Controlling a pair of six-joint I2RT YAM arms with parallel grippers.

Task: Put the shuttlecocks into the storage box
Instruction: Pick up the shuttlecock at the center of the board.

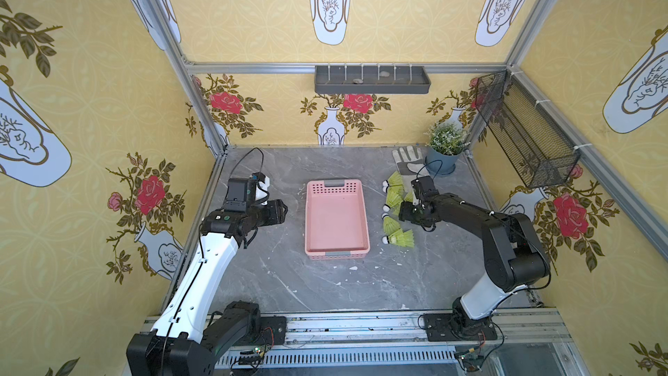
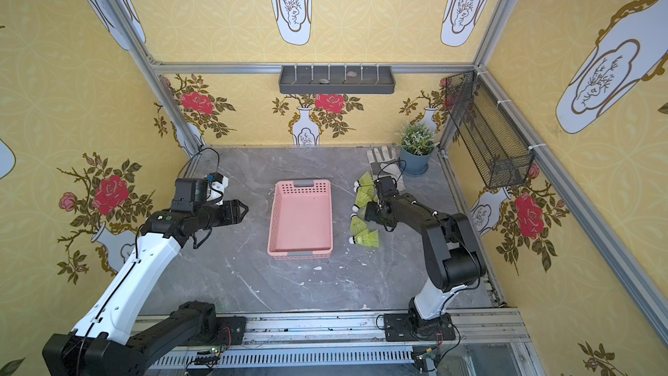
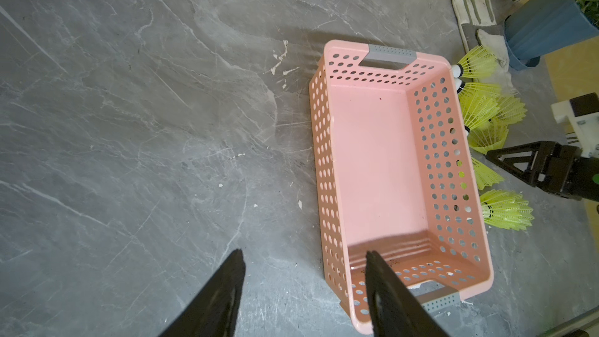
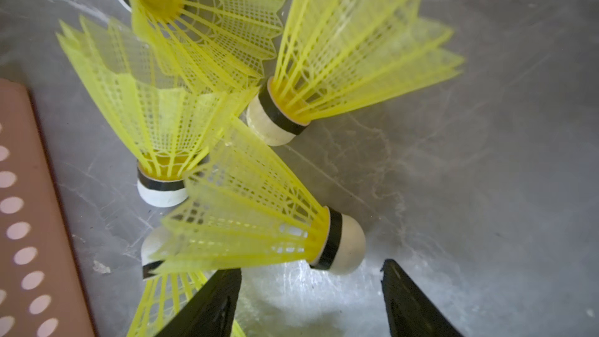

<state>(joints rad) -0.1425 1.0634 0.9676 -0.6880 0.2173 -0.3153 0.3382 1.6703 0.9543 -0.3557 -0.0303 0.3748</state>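
Now our right gripper (image 4: 312,265), jaws spread and empty, hangs just short of a shuttlecock (image 4: 259,222) lying across them; our left gripper (image 3: 304,252), also spread, sits left of the storage box (image 1: 336,218).

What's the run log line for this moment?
left pincer: open, clear of pink basket | right pincer: open, above shuttlecocks | pink basket: empty

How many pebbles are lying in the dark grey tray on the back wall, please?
2: one pebble left of the tray's middle, near its front wall, and another right of the middle, further back. The front wall could hide more.
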